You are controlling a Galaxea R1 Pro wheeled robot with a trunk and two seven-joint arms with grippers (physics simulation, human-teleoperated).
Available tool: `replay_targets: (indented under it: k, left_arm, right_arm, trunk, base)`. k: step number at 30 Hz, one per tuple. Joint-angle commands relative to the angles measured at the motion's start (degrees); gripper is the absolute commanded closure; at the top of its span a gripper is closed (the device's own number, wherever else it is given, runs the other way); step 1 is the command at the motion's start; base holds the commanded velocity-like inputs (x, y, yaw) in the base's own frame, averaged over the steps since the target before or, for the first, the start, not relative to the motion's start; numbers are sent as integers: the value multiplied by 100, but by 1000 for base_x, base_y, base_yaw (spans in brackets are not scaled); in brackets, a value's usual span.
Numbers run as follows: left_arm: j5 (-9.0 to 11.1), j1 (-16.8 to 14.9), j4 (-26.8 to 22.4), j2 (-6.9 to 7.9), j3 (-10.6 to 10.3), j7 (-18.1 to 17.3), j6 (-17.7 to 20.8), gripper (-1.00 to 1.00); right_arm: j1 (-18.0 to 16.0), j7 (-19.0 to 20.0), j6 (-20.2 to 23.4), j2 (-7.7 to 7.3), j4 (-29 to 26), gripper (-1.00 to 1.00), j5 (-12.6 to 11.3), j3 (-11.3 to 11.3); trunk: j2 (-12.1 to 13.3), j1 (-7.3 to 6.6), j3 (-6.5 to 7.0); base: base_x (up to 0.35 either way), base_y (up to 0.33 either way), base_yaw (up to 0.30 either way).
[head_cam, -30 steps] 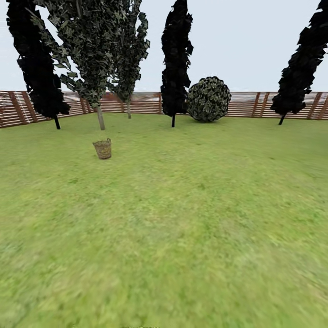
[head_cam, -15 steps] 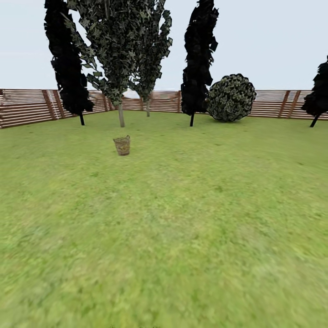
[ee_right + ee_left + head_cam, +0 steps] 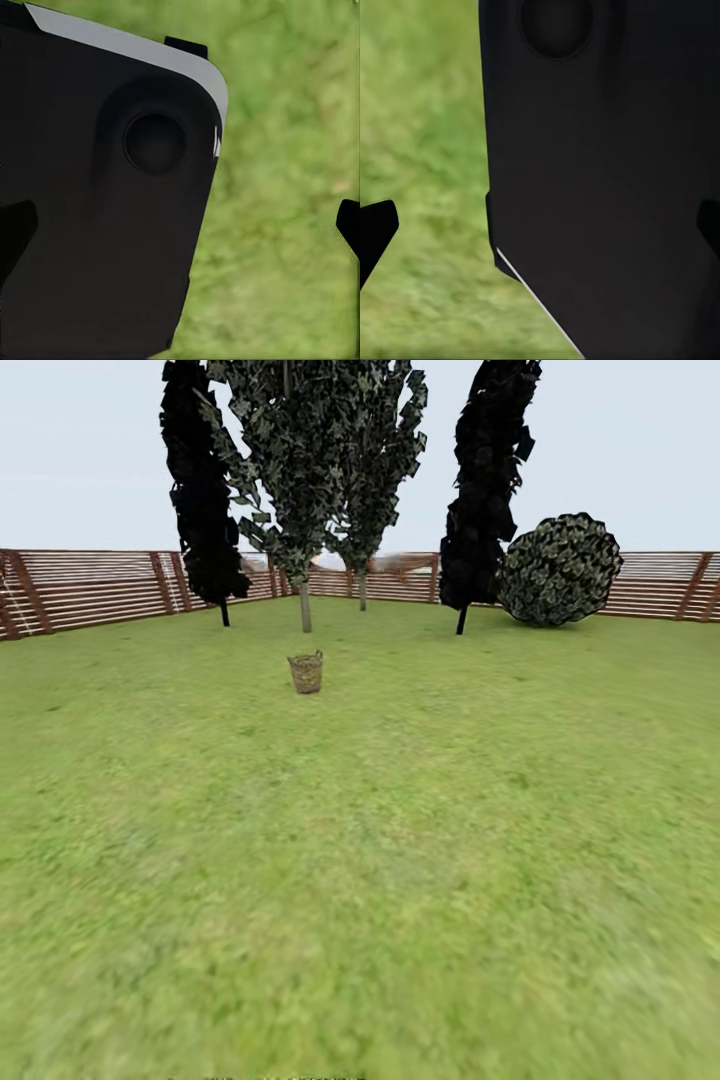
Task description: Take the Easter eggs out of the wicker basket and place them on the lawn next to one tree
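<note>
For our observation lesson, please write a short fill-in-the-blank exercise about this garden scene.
1. The small tan woven wicker basket stands on the mottled green ____.
2. Behind the basket rises a tree with a pale grey-beige ____.
3. The brown fence has wooden slats running ____.
4. The round speckled bush stands at the basket's ____.

Missing words: lawn; trunk; horizontally; right

Flat, even daylight is rendered under a pale, washed-out sky [image 3: 620, 450]; no cast shadows or glare are seen. The lawn [image 3: 400, 880] is smeared and blurry toward the near edge, sharper far off. Dark trees [image 3: 200, 490] are rendered near-black. Grass in both wrist views is soft, out of focus.
</note>
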Motion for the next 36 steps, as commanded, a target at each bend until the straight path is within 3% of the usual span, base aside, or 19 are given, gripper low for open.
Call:
replay_targets:
  k: [1,36]
  left_arm:
    - [2,3,-8,0,0,-3,-7,-100]
    - [2,3,-4,-3,0,-3,-7,-100]
  right_arm:
    - [-3,-7,-17,-1,5,-100,37,3]
    - [-3,2,-12,7,-4,-100,28,-18]
  trunk:
    - [-2,0,-11]
    - [-2,0,-268]
  base:
    - [0,0,226]
    - [0,0,204]
